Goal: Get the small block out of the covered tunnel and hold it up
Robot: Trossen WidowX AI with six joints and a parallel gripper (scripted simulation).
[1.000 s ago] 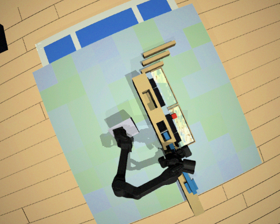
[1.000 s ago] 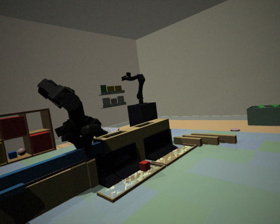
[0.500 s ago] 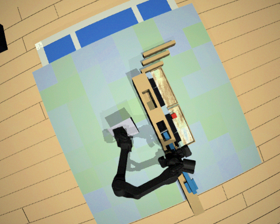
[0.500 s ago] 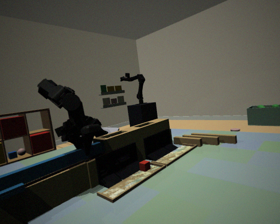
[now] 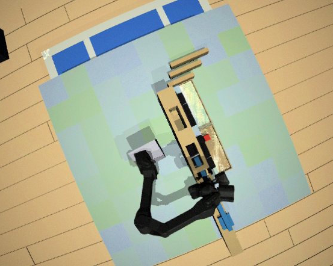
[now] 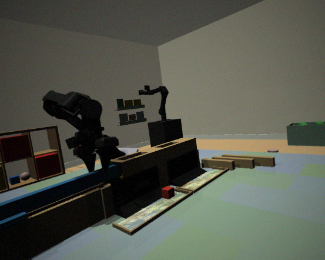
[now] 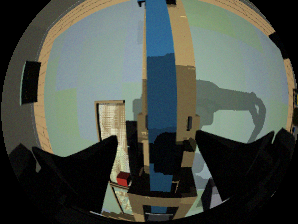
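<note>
Small block [image 5: 206, 138] [image 6: 167, 192] [image 7: 123, 178], red, seemingly cubic.

The block [image 5: 207, 137] [image 6: 167, 192] [image 7: 123, 178] is red. The handle [image 5: 224, 217] [image 6: 63, 183] [image 7: 161, 95] is blue, the tunnel [image 5: 167, 97] [image 6: 177, 150] tan (dark openings, though). Patchwork of pale green and blue covers the mat [image 5: 254, 120] [image 6: 254, 206] [image 7: 105, 65], out to its corners. The arm [image 5: 185, 218] [image 6: 90, 117] is black.

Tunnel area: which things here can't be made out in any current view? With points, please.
- Blue handle's [image 5: 226, 217] [image 6: 63, 185] [image 7: 161, 100] full length: the arm covers its middle in the top view; the exterior view's left edge cuts it.
- Whether any block remains inside the tunnel [image 5: 182, 135] [image 6: 177, 151]: its roof covers much in the top view; its openings are too dark in the exterior view.
</note>
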